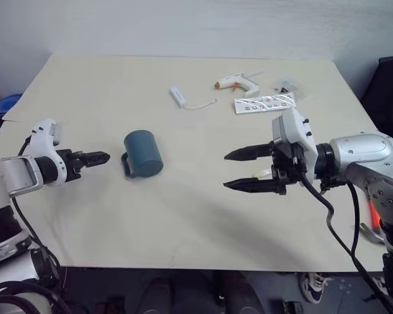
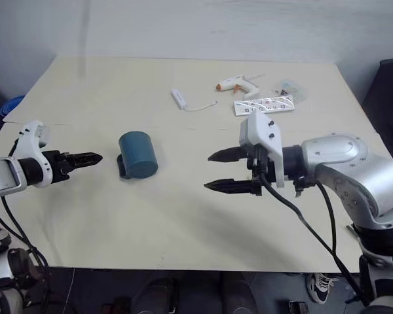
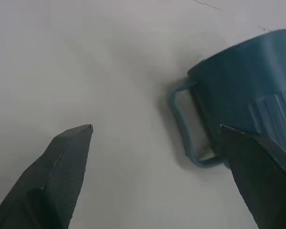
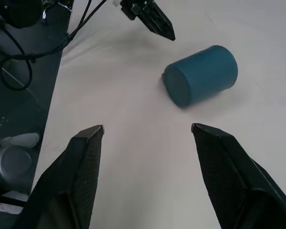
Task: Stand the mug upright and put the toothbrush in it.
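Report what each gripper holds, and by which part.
Nothing is held. The left gripper and right gripper are both open and empty; the mug lies on its side between them.

bare tabletop (image 1: 183,216) all around the tipped mug (image 1: 144,153), clutter (image 1: 262,103) only at far edge

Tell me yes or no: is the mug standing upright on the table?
No. The mug lies on its side on the table, with its handle against the tabletop, between the two open grippers.

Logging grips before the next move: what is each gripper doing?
Left gripper: open, empty, beside the dark teal-blue cylindrical mug.
Right gripper: open, empty.
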